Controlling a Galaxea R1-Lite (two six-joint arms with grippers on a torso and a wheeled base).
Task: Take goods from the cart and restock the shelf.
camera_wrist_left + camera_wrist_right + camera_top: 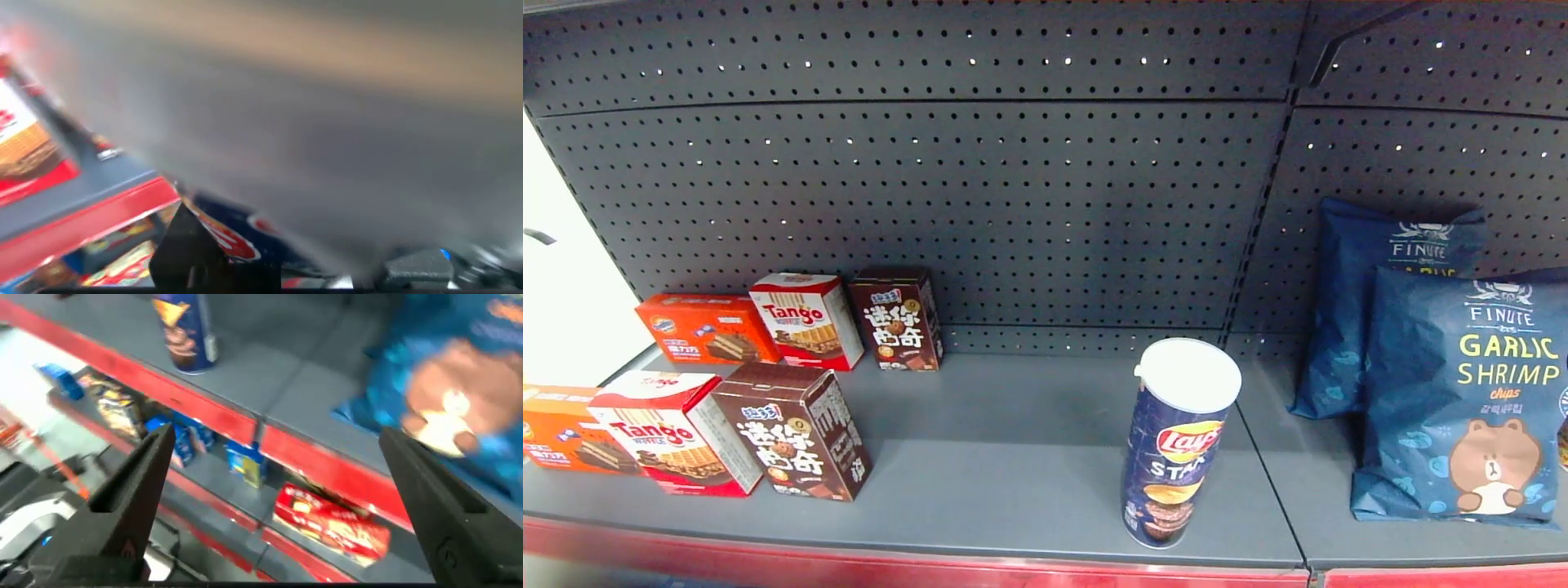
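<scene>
A tall blue chips can (1178, 441) with a white lid stands upright near the front of the grey shelf (1013, 457). Orange, red-white and brown snack boxes (792, 429) sit in two rows at the left. Two blue garlic shrimp chip bags (1462, 392) lean at the right. My right gripper (286, 498) hangs open and empty in front of the shelf's red front edge (212, 412), below the can (186, 331) and a bag (458, 384). My left gripper (192, 261) shows as a dark blurred shape by the red shelf edge (106, 208), beside a blue-and-red item (237, 237); whether it holds that is unclear.
A perforated dark back panel (1013, 204) closes the shelf behind. Open shelf floor lies between the boxes and the can. A lower shelf (245, 506) holds a red packet (331, 523) and small blue packs (184, 441).
</scene>
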